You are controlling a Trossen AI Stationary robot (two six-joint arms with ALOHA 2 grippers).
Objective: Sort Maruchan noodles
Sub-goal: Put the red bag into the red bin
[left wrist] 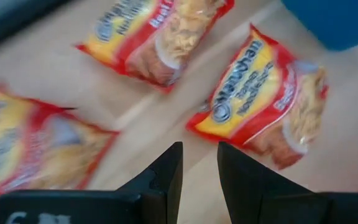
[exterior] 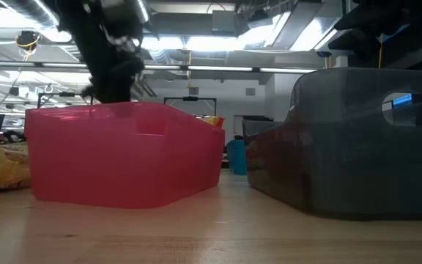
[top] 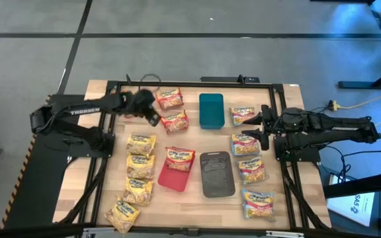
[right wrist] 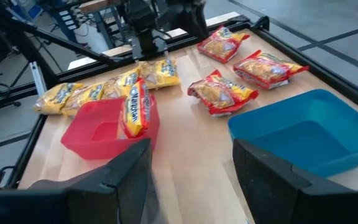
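Note:
Red noodle packets (top: 170,99) (top: 175,121) lie flat on the table at the far middle; the left wrist view shows three (left wrist: 266,93) (left wrist: 160,31) (left wrist: 36,149). One more red packet (top: 179,158) leans on the far rim of the red tray (top: 170,180). Several yellow packets (top: 139,165) lie in a row at the left. Several blue-and-pink packets (top: 251,170) lie at the right. My left gripper (left wrist: 199,168) hovers above the red packets, open by a narrow gap with nothing in it. My right gripper (right wrist: 191,180) waits open at the right.
A teal tray (top: 211,110) stands at the far middle and a grey tray (top: 217,173) beside the red one. A black frame (top: 111,132) borders the wooden table. In the low view the red tray (exterior: 123,154) and the grey tray (exterior: 357,139) fill the foreground.

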